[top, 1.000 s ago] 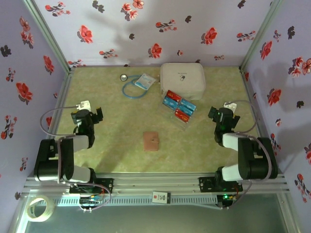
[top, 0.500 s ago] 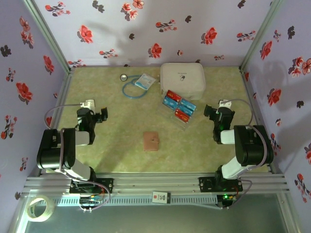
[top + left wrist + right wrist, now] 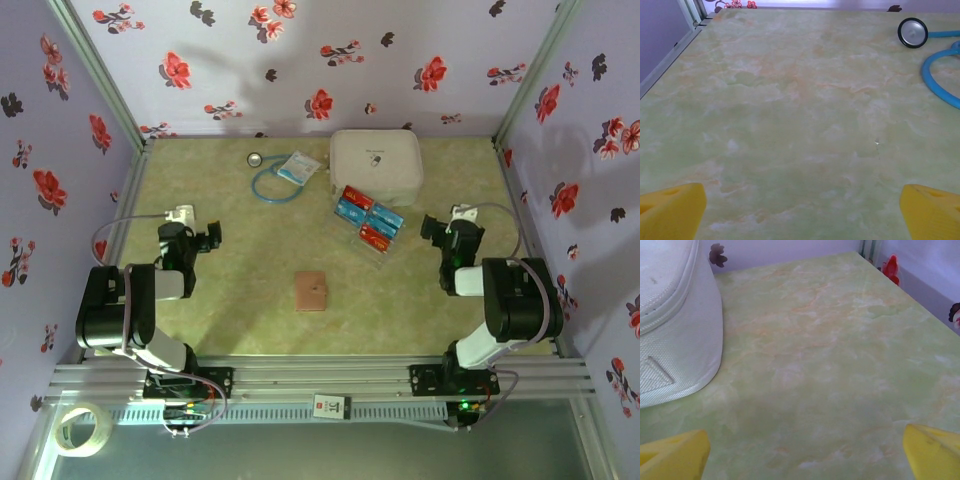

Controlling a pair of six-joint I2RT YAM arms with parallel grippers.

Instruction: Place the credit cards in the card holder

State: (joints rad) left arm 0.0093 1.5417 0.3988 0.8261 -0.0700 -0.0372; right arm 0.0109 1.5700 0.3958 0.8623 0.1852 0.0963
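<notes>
Your left hand (image 3: 207,238) sits released on the left side of the worktop (image 3: 250,260), its jaws spread wide and grasping nothing. In the left wrist view the two yellow fingertips (image 3: 672,210) of that hand (image 3: 801,202) stand far apart over bare worktop (image 3: 790,125). Ahead and to the right you have a stethoscope (image 3: 940,75), its round head lying flat. Your right hand (image 3: 431,231) is on the right side, likewise released and empty. In the right wrist view its yellow fingertips (image 3: 675,457) flank bare surface, with the hand (image 3: 805,447) facing the corner of a white zip case (image 3: 675,325) at the left. From above, the card holder (image 3: 311,291) lies closed and flat near the middle of the worktop, between the two arms and well apart from both hands. The credit cards (image 3: 367,222), red and blue, lie in a cluster farther back and to the right of the card holder. They lie just in front of the white zip case (image 3: 376,165) and are nearer your right hand than your left. The stethoscope (image 3: 272,180) and a small packet (image 3: 297,168) lie at the back, left of the case. A roll of tape (image 3: 80,428) rests outside the frame at the near left corner.
</notes>
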